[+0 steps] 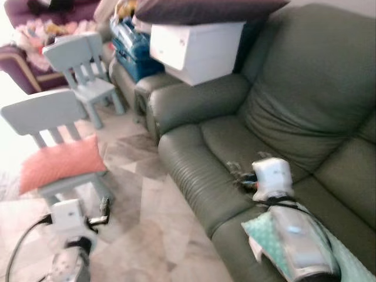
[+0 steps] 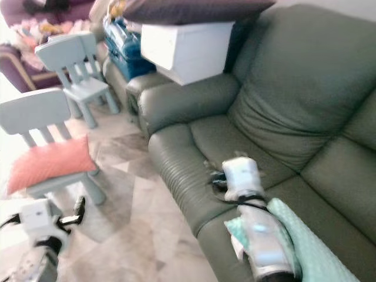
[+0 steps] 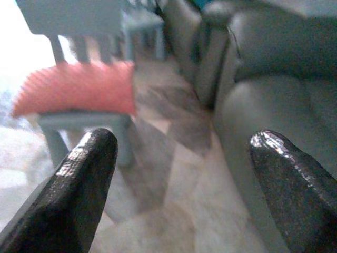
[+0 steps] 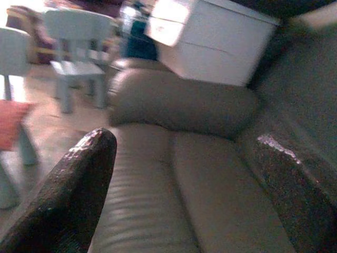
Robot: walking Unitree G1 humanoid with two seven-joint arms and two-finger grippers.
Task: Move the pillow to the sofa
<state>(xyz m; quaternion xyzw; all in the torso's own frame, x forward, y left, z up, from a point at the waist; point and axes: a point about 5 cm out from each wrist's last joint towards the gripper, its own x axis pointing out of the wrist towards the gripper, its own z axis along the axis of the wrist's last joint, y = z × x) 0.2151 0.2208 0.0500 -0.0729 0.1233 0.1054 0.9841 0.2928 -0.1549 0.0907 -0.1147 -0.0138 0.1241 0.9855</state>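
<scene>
In the left eye view, the pink pillow (image 1: 60,162) is lying on a small blue chair (image 1: 44,111), long axis crosswise, just ahead of the left gripper (image 1: 104,212); the right gripper (image 1: 241,174) is hovering over the sofa (image 1: 305,100). In the left wrist view, the fingers (image 3: 87,168) are standing apart, the pillow lying ahead and well off. In the right wrist view, the fingers (image 4: 84,174) are spread, facing the sofa seat.

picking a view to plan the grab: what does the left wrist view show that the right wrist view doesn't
Left wrist alone: the pink pillow whole, lying on the seat of a small light blue chair, off beyond the left finger's tip. Right wrist alone: the white box on the sofa's armrest, past the open right gripper. Both: the green sofa and the tiled floor.
</scene>
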